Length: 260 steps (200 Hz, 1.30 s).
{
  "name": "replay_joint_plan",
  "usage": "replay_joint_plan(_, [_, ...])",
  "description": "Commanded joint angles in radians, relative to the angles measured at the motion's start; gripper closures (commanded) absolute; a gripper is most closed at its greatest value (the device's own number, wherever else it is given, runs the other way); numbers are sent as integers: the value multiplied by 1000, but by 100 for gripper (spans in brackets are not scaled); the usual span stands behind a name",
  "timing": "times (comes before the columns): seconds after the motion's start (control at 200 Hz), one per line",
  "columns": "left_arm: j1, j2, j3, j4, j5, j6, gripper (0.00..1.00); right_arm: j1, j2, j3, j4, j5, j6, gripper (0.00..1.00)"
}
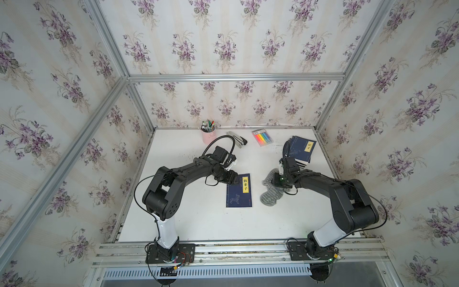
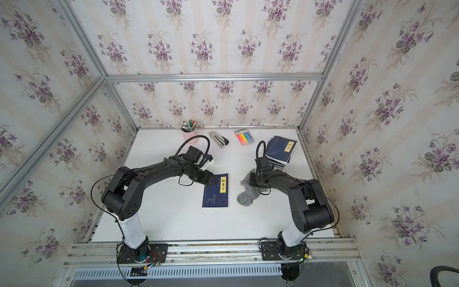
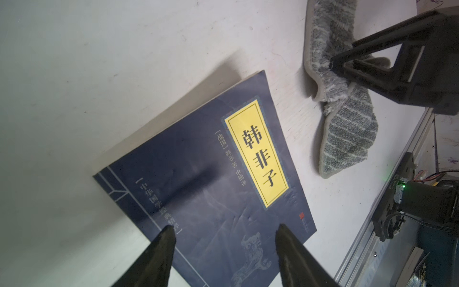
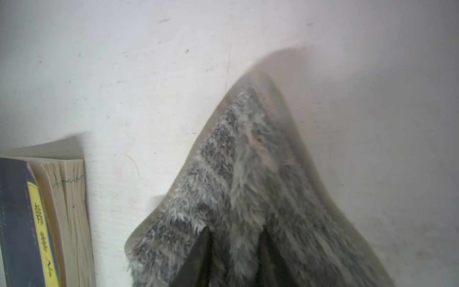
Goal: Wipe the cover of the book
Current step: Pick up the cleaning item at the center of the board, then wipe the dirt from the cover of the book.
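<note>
In both top views the book (image 1: 239, 192) lies flat at frame centre on the counter (image 1: 198, 223). Its long axis runs up and down the picture, and its yellow title strip is at the upper right. The grey cloth (image 1: 270, 196) lies just right of the book, apart from the cover. The right jaws are closing on a ridge of the cloth's pile, so the book sits directly frame-left of them, which I judge a short sideways carry. The left jaws stand open and empty over the book's upper left corner. They do not touch the cover.
</note>
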Motion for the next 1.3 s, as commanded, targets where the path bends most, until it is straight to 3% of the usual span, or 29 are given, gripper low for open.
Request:
replay_joint_plan(0.0, [-1,15,5,19,-3,13,36,15,8,-17,-120,-2,29,89])
replay_joint_plan(0.07, [-1,25,7,17,-7,14,38,20,-27,-17,-121,-8,35,100])
replay_joint_plan(0.295, [-2,68,29,12,-15,11,44,111,-228,31,-166,-33,67,100])
replay_joint_plan(0.515, [-2,133,65,-7,-17,-8,67,320,-328,126,-170,-16,154,100])
replay_joint_plan(0.669, [1,160,77,-16,-26,-22,80,445,-295,121,-63,28,220,100])
replay_joint_plan(0.894, [13,182,86,-21,-5,-41,86,590,-189,99,121,234,266,100])
replay_joint_plan(1.104, [27,195,87,-26,-3,-50,90,603,27,145,66,109,321,100])
replay_joint_plan(1.294, [34,208,93,-38,-9,-54,94,594,41,53,72,117,385,100])
